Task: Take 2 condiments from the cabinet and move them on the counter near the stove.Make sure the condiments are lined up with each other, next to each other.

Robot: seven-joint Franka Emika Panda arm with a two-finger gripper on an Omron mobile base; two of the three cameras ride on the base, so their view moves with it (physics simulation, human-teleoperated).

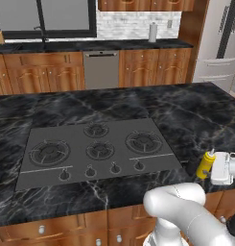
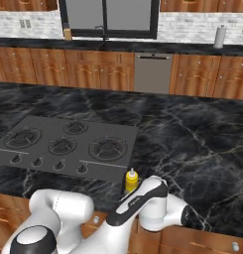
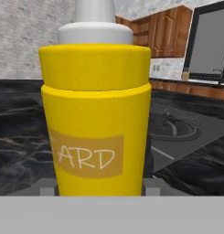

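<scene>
The yellow squeeze bottle sits right up against the hand camera: a smooth plastic cylinder with a stepped shoulder, a white rounded collar and the base of a white nozzle above, and a tan label with white letters reading "ARD". The dark finger tips show on either side of its body, so the gripper is clamped on the bottle. From the left base view the bottle stands upright at the front part of the counter, just off the front right corner of the stove; whether its base touches the slab I cannot tell. In the right base view the bottle peeks out behind the white wrist, beside the stove's near right corner.

The counter is glossy black marble with thin white veins, on reddish-brown wooden fronts. The stove is a flat dark grey plate with four round ringed burners and a row of small knobs along its near edge.

Across the room, a grey dishwasher sits among arched wooden doors, and a white paper-towel roll stands on the far counter.
</scene>
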